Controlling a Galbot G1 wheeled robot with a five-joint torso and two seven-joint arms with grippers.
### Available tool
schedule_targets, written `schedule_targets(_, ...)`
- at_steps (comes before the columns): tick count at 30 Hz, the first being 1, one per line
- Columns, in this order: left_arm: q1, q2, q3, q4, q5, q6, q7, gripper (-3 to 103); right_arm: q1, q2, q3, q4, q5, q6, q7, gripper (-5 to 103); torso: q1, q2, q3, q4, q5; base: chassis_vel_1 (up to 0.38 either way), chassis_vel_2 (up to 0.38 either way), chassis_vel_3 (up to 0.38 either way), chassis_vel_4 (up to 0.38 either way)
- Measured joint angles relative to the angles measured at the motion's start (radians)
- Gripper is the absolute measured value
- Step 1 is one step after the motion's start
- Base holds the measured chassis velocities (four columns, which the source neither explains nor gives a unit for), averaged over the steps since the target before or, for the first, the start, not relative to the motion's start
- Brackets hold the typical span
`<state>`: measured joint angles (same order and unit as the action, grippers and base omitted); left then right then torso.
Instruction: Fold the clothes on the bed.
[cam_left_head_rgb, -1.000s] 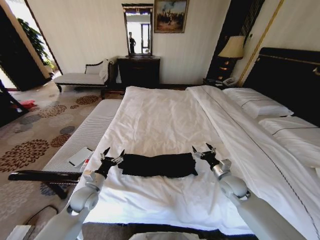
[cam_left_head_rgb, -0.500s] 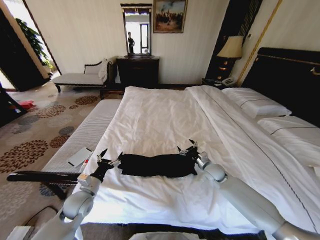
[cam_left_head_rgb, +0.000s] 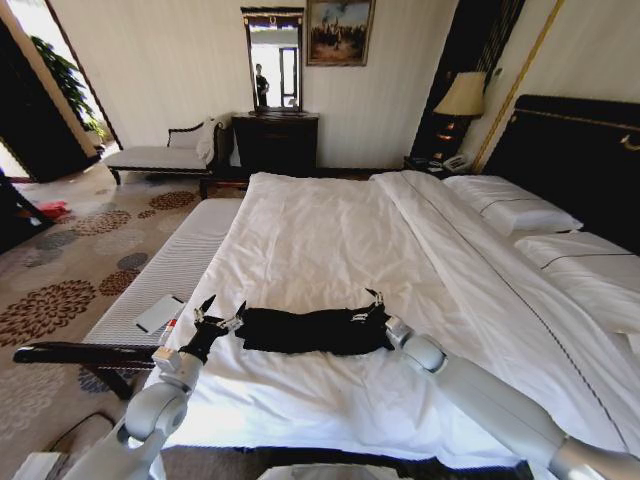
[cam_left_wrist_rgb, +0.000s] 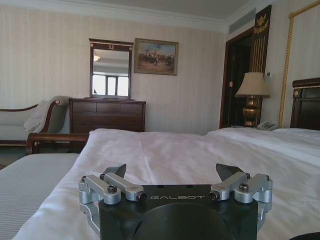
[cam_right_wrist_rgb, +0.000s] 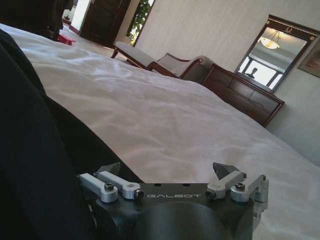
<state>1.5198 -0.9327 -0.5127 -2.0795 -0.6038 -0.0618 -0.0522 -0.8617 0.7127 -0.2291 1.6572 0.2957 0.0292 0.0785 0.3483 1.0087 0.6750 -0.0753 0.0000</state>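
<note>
Clothes on the bed

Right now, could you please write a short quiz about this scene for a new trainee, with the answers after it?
1. True or false: the black T-shirt lies on the white bed, folded into a narrow band.
2. Which gripper is at the shirt's edge? A) the left gripper B) the right gripper C) neither
3. Fill in: both grippers have their fingers ____.

Key:
1. True.
2. B. In the head view the right gripper is over the shirt's end on the robot's right side; the left gripper sits just beside the other end, on the duvet.
3. Open; both wrist views show spread fingers with nothing between them.
</note>
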Motion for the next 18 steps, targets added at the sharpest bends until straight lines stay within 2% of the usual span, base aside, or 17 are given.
schedule_targets(11, -0.004, -0.001, -0.014, -0.006, -0.028, 0.011, -0.002, 100, -0.114, -0.055, 0.037, 0.145, -0.043, -0.012, 0.008, 100, 0.000, 0.000, 0.000, 0.0001, 0.0000, 0.000, 0.000, 0.000, 0.000)
schedule_targets(18, -0.010, -0.006, -0.010, -0.008, -0.028, 0.016, -0.010, 100, -0.264, -0.062, 0.126, 0.188, -0.115, 0.000, 0.000, 100, 0.000, 0.000, 0.000, -0.0001, -0.0001, 0.000, 0.000, 0.000, 0.000)
